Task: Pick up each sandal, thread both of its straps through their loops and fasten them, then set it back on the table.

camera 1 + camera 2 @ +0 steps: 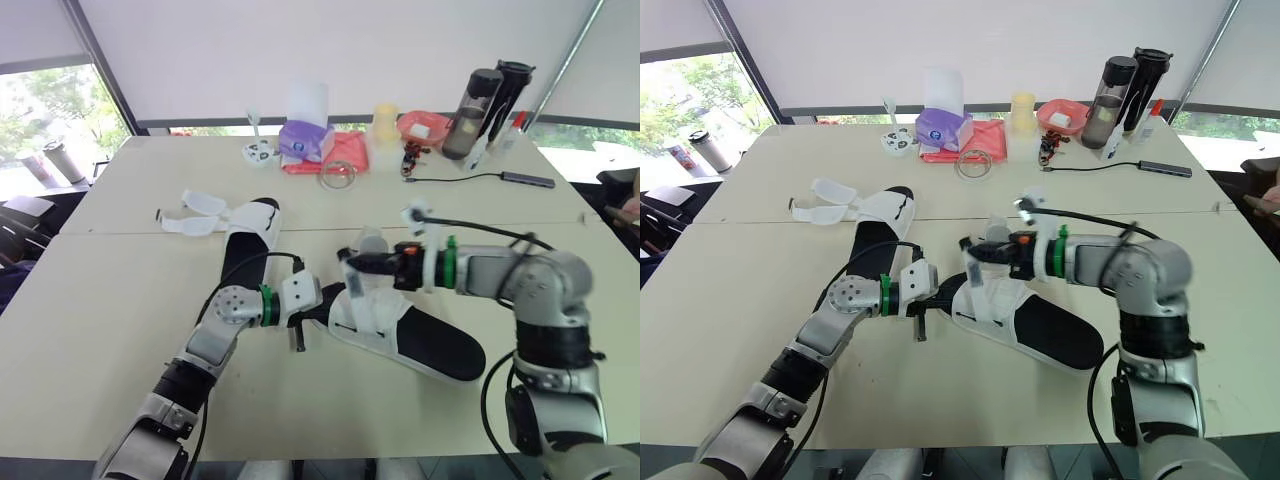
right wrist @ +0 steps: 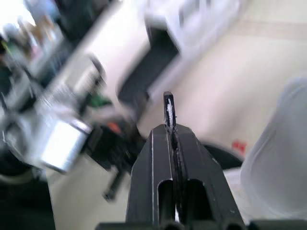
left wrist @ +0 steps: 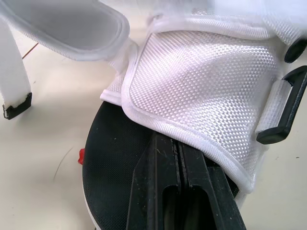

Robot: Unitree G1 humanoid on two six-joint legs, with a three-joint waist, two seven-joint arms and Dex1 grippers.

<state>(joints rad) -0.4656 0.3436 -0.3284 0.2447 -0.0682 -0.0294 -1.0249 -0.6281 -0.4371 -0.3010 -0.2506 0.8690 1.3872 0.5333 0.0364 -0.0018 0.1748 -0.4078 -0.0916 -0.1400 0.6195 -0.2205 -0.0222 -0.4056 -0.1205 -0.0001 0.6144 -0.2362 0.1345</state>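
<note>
On the left side of the worktop (image 1: 100, 300) lies the far sandal (image 1: 243, 255). It is black with white sides. Its two white straps (image 1: 200, 212) are undone and lie spread out flat to the left of it. No hand touches it.

Next comes the left hand (image 1: 318, 312). It is low over the worktop, at the left end of the near sandal (image 1: 430, 345). Its two fingers (image 3: 163, 187) are pressed tight together. Their tips are tucked in under the white cloth edge of this sandal. The black sole shows right under the fingers. A black loop (image 3: 283, 110) sits on the side of the white cloth, with nothing through it.

The near sandal lies in the middle of the worktop, near the front. It is slanted, with its black sole pointing to the right and the front.

The right hand (image 1: 352, 266) is just above the white part of this sandal. Its fingers are closed tight on a strap (image 2: 168, 108). The black tip of the strap pokes out past the fingertips, and the white strap hangs down to the sandal.

Far at the back of the worktop are a purple bag (image 1: 305, 140), a pink cloth (image 1: 345, 152), a yellow cup (image 1: 385, 125) and two dark bottles (image 1: 485, 95). A black cable (image 1: 470, 178) lies in front of the bottles.
</note>
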